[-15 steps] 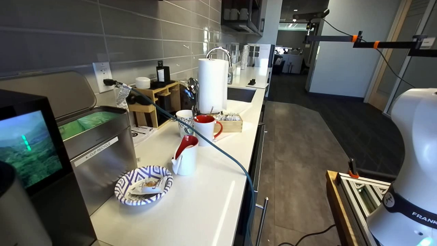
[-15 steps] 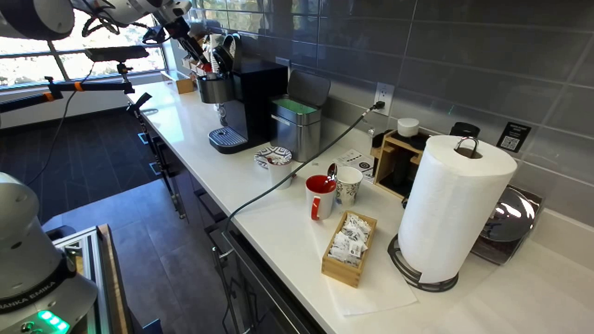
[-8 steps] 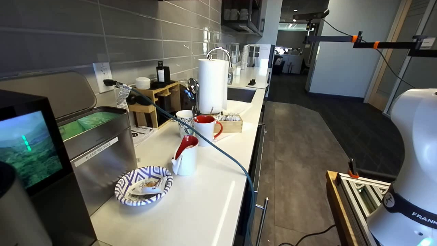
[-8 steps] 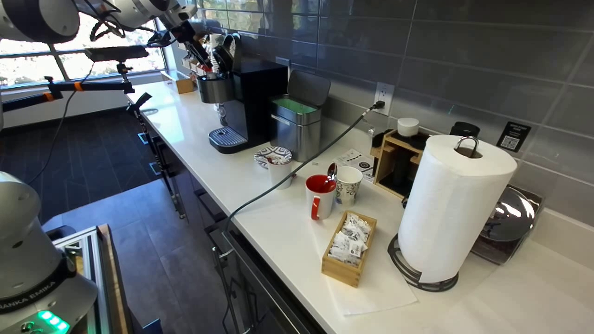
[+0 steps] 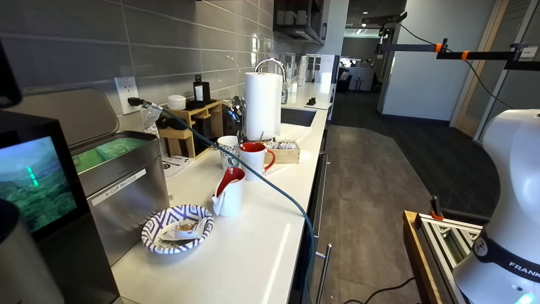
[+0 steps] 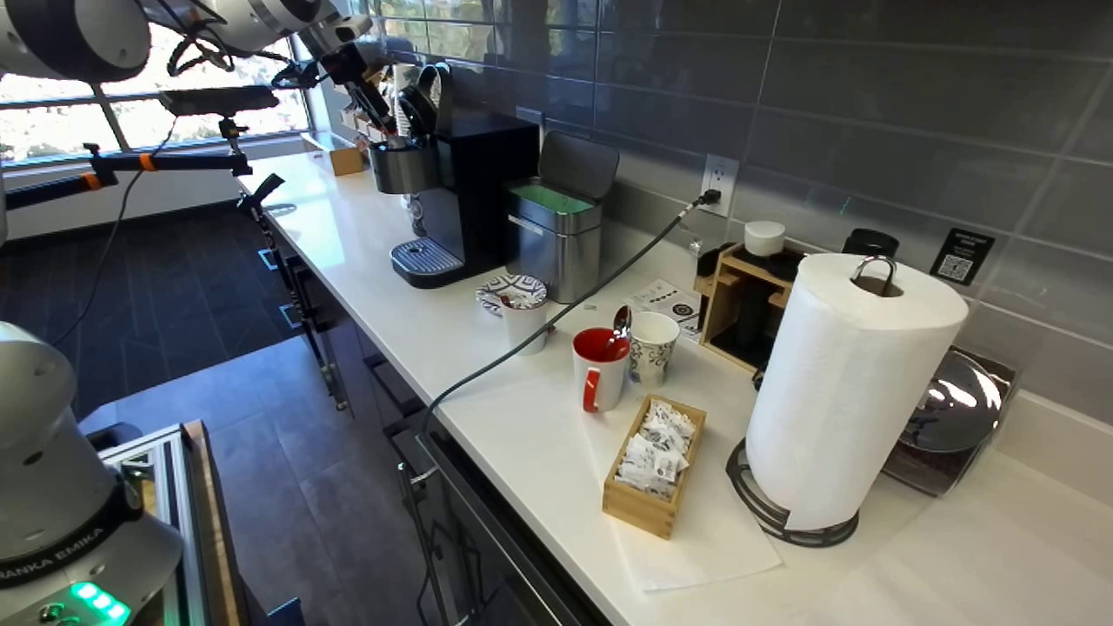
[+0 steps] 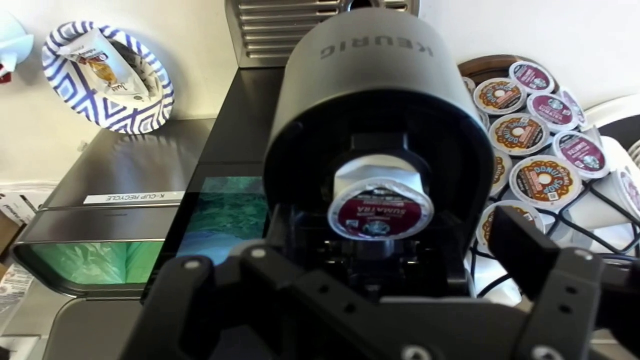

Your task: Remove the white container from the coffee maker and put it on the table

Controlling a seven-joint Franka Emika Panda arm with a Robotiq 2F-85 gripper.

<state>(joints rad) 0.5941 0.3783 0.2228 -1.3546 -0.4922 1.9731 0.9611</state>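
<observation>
White container (image 7: pixel 381 202) is sitting tilted in the open head of the coffee maker (image 7: pixel 375 55).
I am observing the gripper (image 6: pixel 389 124) hovering over it, fingers (image 7: pixel 522 245) standing well apart and grasping nothing; the steel bin (image 5: pixel 135 202) is standing beside the coffee maker, and the patterned bowl (image 5: pixel 158 226) is resting nearby on the table (image 6: pixel 539 435).

Since a second ago, the Robotiq gripper (image 6: pixel 388 125) and its Franka arm (image 6: pixel 239 26) shift slightly toward the Keurig coffee maker (image 6: pixel 494 161) in an exterior view, while at the edge of an exterior view a black rounded piece (image 5: pixel 6 80), too cropped to identify, comes into sight above the machine's screen (image 5: pixel 38 183).
</observation>
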